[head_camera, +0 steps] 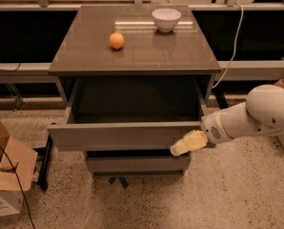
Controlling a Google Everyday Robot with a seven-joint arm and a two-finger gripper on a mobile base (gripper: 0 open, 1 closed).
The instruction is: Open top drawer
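The top drawer of the grey-brown cabinet is pulled out, its flat handleless front towards me and its dark inside showing, with nothing visible in it. My gripper with its cream-coloured fingers sits at the right end of that front panel, just below its top edge. The white arm reaches in from the right. Below it a narrower, shorter drawer front is closed.
An orange and a white bowl stand on the cabinet top. An open cardboard box sits on the floor at the left. A white cable hangs behind the cabinet at the right. Speckled floor lies in front.
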